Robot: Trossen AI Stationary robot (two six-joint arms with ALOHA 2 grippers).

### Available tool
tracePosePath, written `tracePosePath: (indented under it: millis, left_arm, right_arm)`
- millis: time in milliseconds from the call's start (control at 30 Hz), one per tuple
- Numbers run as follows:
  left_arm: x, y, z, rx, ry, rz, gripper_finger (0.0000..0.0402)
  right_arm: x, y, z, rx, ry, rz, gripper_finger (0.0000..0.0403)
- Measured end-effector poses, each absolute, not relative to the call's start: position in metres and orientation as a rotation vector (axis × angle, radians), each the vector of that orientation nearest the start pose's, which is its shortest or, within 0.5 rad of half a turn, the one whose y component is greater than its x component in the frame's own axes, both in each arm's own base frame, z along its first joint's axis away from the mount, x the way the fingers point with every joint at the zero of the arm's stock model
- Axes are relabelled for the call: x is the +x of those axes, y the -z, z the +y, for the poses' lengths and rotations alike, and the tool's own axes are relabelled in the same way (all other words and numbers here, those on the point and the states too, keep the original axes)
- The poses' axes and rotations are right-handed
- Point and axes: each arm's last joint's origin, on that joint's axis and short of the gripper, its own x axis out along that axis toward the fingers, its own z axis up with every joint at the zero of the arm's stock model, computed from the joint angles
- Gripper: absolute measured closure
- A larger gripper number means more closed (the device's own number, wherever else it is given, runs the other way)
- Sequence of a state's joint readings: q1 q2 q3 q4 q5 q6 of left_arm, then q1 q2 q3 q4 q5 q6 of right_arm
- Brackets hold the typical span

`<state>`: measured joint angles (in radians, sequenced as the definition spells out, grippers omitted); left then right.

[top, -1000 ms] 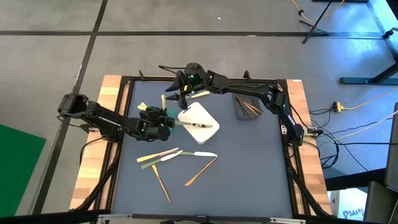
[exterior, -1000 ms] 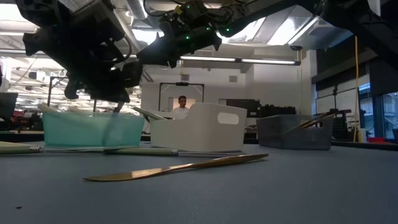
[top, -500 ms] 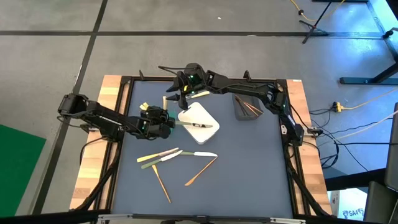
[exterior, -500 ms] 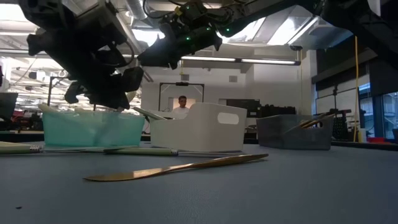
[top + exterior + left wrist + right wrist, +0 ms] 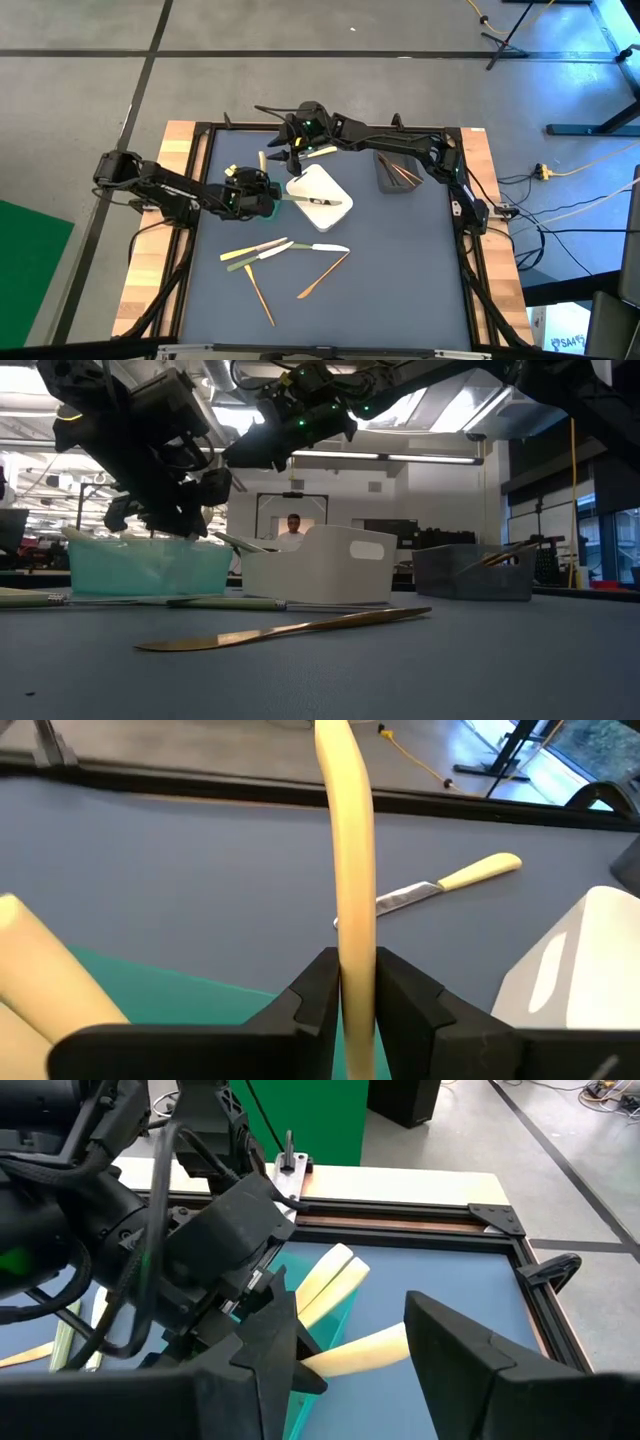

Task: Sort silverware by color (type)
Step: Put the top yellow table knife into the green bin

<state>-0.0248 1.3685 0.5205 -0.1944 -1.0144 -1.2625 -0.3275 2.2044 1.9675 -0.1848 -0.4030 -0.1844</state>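
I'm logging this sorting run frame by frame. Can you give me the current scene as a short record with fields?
left claw: shut on pale yellow utensil, over the green bin
right claw: open, hovering near the green bin
white bin: mid-table, holds a utensil
grey bin: holds orange-brown utensils
loose on table: several utensils in front of the bins, including an orange-brown knife
background: person far behind the table
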Motion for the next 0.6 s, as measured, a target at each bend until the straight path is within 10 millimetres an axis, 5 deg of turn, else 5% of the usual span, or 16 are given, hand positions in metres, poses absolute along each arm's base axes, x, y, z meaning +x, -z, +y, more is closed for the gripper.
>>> tracePosePath:
  millis: [600]
  left_arm:
    - [0.2162, -0.1462, 0.0195, -0.610, -1.248, 0.270, 0.0277]
  right_arm:
    - [0.4904, -0.2778, -0.1554, -0.035, -0.111, 0.392, 0.0228]
